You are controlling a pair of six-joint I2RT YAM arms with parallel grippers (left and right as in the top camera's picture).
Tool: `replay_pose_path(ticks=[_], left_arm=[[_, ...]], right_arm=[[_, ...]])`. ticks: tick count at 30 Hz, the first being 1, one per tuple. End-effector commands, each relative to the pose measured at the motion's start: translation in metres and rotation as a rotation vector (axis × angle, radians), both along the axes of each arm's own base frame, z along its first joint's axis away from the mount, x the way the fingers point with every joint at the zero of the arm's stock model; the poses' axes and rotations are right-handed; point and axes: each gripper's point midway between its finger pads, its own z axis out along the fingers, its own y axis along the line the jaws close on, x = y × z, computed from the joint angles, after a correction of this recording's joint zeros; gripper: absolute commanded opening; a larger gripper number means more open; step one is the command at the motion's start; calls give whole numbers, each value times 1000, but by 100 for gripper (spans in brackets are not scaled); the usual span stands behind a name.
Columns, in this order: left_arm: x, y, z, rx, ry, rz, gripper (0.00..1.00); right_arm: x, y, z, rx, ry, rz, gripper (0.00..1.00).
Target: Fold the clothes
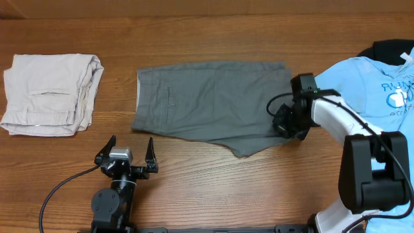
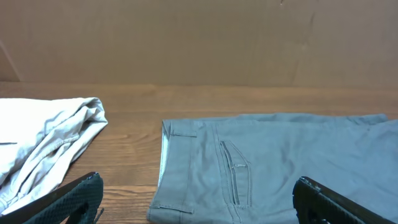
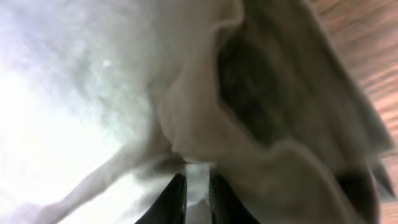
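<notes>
Two other garments are seen around the task's thing: beige shorts (image 1: 52,94) are laid folded near the left edge of the desk (image 1: 213,39), well apart from the grey shorts (image 1: 207,97), and a light-blue shirt (image 1: 378,81) is spread at the right edge over a dark garment (image 1: 391,46) at the far right corner. The grey shorts are laid flat in the middle of the desk, waistband toward the left edge and slit pocket upward. Their right end is partly covered by the right arm. The right tool (image 3: 198,180) is still narrow, with a pale strip of cloth seen between its opening fingers; that close view is blurred, and little else can be made out. The left tool (image 1: 131,142) is spread wide above bare wood by the near edge. The shirt is cut off by the frame, and its white print is too small to be read.
</notes>
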Motion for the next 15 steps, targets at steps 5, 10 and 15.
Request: replay_pose_path(ticks=[5, 10, 15], left_arm=[[0, 0, 1, -10, -9, 1, 100], [0, 0, 1, -10, -9, 1, 100], [0, 0, 1, -10, -9, 1, 100]], right_arm=[[35, 16, 45, 103, -80, 18, 38], [34, 25, 46, 133, -72, 12, 48], [38, 23, 46, 118, -97, 36, 48]])
